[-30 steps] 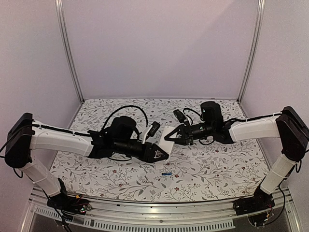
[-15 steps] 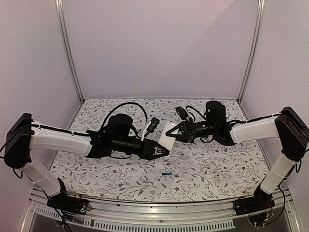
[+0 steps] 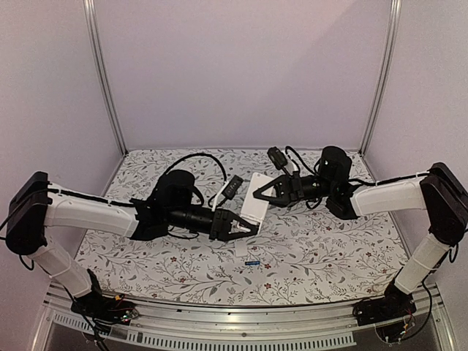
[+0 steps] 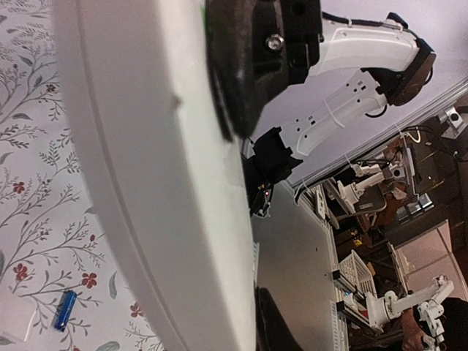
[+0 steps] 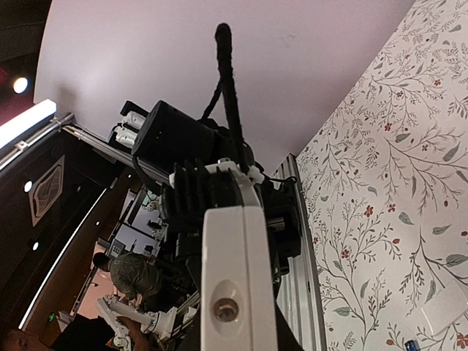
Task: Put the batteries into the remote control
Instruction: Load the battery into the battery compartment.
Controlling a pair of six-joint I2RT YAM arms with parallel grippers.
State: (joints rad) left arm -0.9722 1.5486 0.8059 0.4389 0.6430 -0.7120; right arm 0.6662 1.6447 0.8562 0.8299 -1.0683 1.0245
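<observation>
The white remote control [image 3: 256, 199] hangs tilted above the middle of the table, held from both sides. My right gripper [image 3: 266, 195] is shut on its upper part; the right wrist view shows the remote control [image 5: 234, 278] end-on between the jaws. My left gripper [image 3: 246, 225] has closed on its lower end, and the remote control [image 4: 146, 183] fills the left wrist view against the dark lower finger [image 4: 281, 329]. One blue battery [image 3: 253, 262] lies on the table below them, also seen as a battery [image 4: 64, 310] under the remote. No other battery shows.
A small flat white cover piece [image 3: 241, 251] lies on the floral tablecloth just behind the blue battery; the cover piece [image 5: 446, 307] also shows in the right wrist view. Plain walls with metal posts [image 3: 102, 80] enclose the table.
My right gripper has risen with the remote. My left gripper has come in under the remote's lower end and closed on it.
</observation>
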